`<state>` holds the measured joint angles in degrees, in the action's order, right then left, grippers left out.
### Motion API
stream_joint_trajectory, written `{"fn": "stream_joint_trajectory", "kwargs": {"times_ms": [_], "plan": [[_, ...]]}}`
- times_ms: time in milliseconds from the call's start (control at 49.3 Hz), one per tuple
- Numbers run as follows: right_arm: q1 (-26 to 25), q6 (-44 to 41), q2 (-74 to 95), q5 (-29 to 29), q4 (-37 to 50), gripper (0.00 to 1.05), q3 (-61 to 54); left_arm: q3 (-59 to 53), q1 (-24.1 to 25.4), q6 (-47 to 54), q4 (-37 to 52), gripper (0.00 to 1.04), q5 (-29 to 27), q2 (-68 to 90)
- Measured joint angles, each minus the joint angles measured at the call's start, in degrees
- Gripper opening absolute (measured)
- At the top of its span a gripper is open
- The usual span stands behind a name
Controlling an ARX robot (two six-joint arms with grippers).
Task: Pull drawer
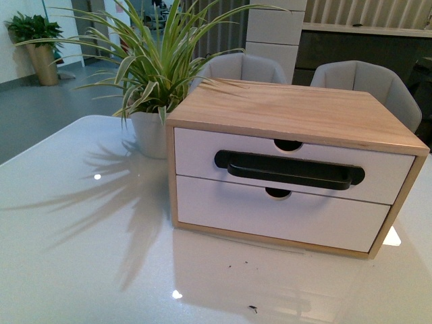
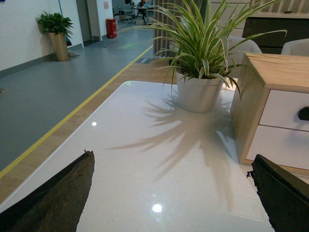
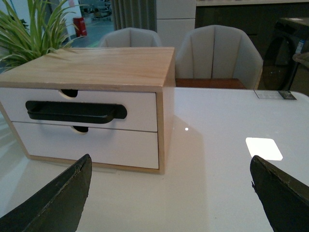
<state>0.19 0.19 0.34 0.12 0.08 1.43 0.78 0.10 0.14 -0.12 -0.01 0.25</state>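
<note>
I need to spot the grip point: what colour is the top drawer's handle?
The handle is black, on the white drawer; clearest in the front view.

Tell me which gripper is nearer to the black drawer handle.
Right, probably. The right gripper faces the cabinet front, the handle in full view ahead. The left gripper sits off toward the plant side, glimpsing only the handle's end.

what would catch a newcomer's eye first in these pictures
A light wood cabinet with two white drawer fronts sits mid-table, and the long black bar handle on the upper drawer, which is shut, stands out most. Just beside it on the robot's left, a striped-leaf plant in a white pot casts spiky shadows across the glossy white table.
</note>
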Motion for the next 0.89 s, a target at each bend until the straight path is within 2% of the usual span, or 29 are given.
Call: {"fn": "stream_joint_trajectory", "kwargs": {"times_ms": [832, 893], "plan": [[0.0, 0.0, 0.0, 0.0, 0.0, 0.96, 0.0, 0.04, -0.28, -0.15, -0.44, 0.97, -0.57, 0.26], [-0.57, 1.7, 1.2, -2.32, -2.73, 0.96, 0.77, 0.31, -1.09, -0.68, -1.29, 0.97, -1.42, 1.86]]}}
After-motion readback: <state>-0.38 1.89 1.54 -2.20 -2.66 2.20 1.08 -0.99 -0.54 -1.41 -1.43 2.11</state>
